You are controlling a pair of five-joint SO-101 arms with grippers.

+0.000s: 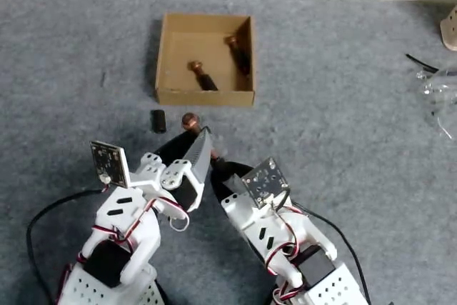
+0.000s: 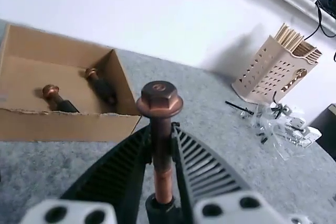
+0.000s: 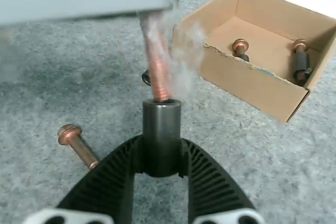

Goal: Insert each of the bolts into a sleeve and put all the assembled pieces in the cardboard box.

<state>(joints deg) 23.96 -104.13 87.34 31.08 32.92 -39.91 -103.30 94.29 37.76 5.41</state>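
Copper bolt (image 2: 160,100) is sitting clamped in the left claw (image 2: 161,128), shut tight on its shank, head pointing twd the cardboard box (image 1: 206,96) at the far side. Bolt tip is meeting the open end of a black sleeve (image 3: 161,124), which the right claw (image 3: 160,145) is gripping, closed round it, over the grey desk (image 1: 343,105). 2 assembled pieces (image 1: 201,74) are lying in the box. Just near of the box a spare sleeve (image 1: 158,121) is lying; a loose bolt (image 3: 77,142) is resting on the desk by the right claw.
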